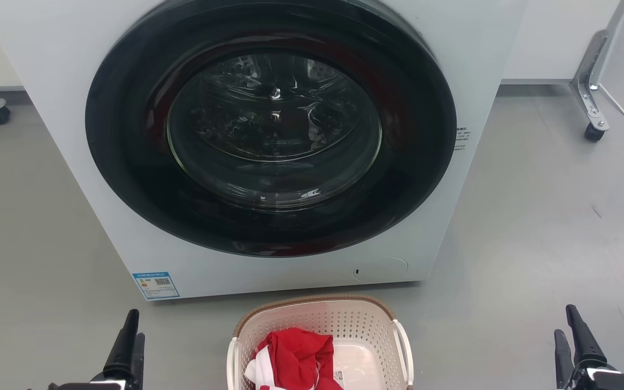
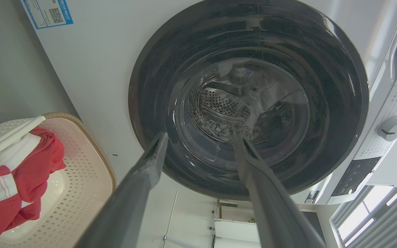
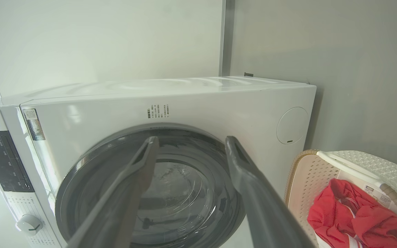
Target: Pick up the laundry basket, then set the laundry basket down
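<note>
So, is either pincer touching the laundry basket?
Apart. The head view shows bare floor between the laundry basket and both the left pincer and the right pincer.

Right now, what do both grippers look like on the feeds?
The left gripper and right gripper match: each has two long, matte dark-grey fingers that taper to narrow tips, with what looks like a shallow recess on the inner face near each tip. A small white patch shows at each base.

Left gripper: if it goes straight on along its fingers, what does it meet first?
The left gripper would most likely meet the washing machine door first, dead ahead in its wrist view. The laundry basket lies off to one side. Depth unclear.
</note>
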Robot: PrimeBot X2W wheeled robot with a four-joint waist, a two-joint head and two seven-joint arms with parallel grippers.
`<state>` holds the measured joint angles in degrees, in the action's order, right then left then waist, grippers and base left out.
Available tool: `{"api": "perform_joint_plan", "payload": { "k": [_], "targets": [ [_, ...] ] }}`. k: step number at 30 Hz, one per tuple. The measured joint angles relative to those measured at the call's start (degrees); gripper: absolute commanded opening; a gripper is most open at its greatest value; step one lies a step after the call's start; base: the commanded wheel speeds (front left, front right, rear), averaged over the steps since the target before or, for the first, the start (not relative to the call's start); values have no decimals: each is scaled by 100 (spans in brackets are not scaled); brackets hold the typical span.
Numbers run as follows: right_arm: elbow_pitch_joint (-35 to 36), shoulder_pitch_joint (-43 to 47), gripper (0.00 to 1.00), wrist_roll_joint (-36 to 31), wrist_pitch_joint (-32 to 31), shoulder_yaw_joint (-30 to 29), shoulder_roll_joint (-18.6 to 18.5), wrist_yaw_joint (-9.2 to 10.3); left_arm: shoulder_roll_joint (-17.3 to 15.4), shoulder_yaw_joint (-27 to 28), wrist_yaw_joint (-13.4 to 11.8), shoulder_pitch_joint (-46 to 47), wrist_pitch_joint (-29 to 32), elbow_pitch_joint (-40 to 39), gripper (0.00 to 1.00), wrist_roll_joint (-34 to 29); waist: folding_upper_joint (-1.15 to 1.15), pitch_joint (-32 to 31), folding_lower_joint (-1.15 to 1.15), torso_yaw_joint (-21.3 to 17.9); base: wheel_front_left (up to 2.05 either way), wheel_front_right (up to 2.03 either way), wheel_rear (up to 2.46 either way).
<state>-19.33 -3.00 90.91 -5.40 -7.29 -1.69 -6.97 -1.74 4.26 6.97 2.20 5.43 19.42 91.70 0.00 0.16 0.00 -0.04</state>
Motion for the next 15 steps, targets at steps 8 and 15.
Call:
{"api": "perform_joint_plan", "payload": {
  "k": [8, 15],
  "targets": [
    [11, -15, 100, -148, 141, 24, -7, 0, -15, -119, 0, 98, -154, -14, 100, -140, 0, 0, 1, -2, 0, 0, 0],
    [57, -122, 100, -556, 331, 146, -100, -1, -126, -307, 0, 139, -359, -59, 100, -578, 0, 0, 1, -1, 0, 0, 0]
  ]
}}
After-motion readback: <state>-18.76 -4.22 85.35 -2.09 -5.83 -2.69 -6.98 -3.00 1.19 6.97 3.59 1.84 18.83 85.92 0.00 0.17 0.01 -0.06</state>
